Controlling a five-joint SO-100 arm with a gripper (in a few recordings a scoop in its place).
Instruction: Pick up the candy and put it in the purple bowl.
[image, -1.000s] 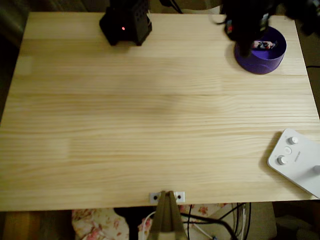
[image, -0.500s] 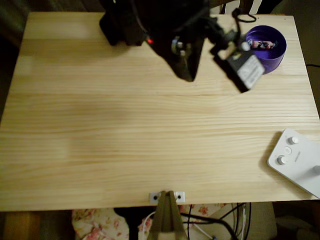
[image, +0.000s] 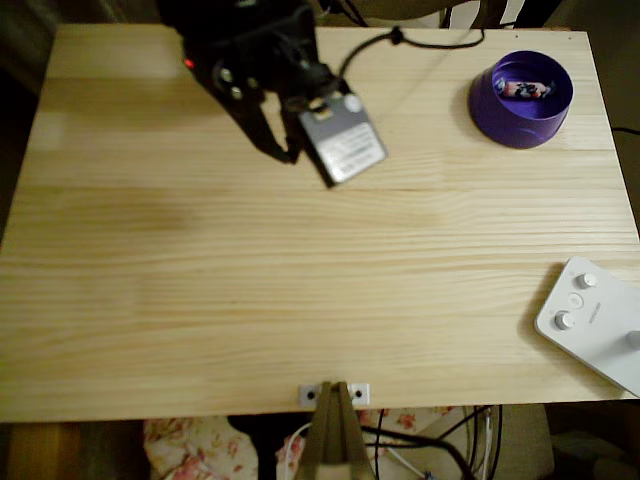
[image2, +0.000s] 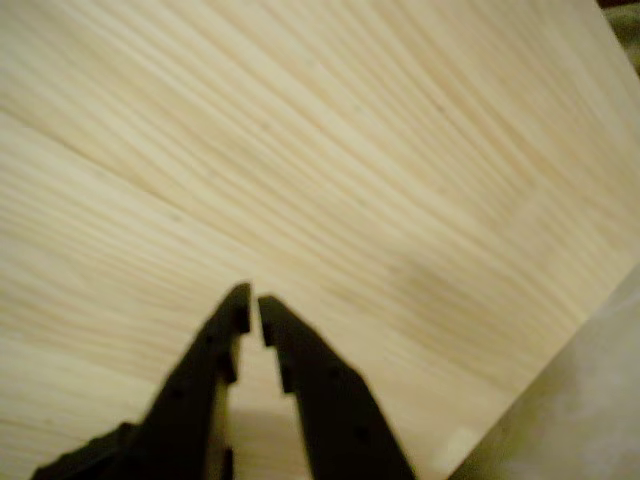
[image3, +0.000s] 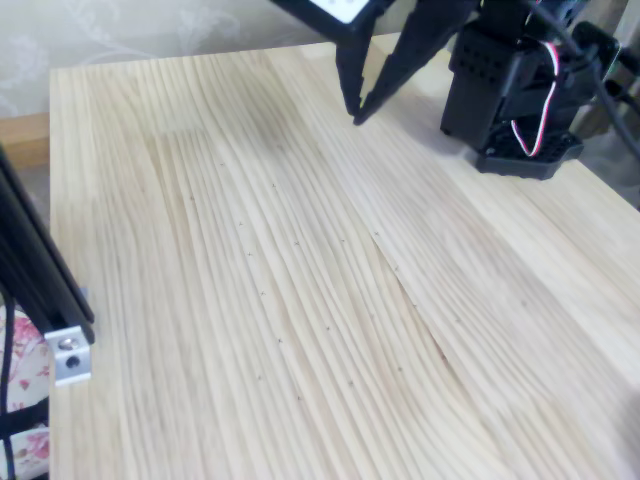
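Overhead view — pale wooden table (image: 300, 300), gripper (image: 285, 155) nearly closed, holding nothing.

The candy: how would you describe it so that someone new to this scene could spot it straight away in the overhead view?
Start at the wooden table and go to its top right corner, where the purple bowl stands. The candy lies inside it, a small pinkish-white wrapped sweet with dark marks, the only thing in the bowl.

Overhead view straight down, wrist view close along the fingers (image2: 250, 310), low oblique fixed view, all sharing the table (image: 300, 300).
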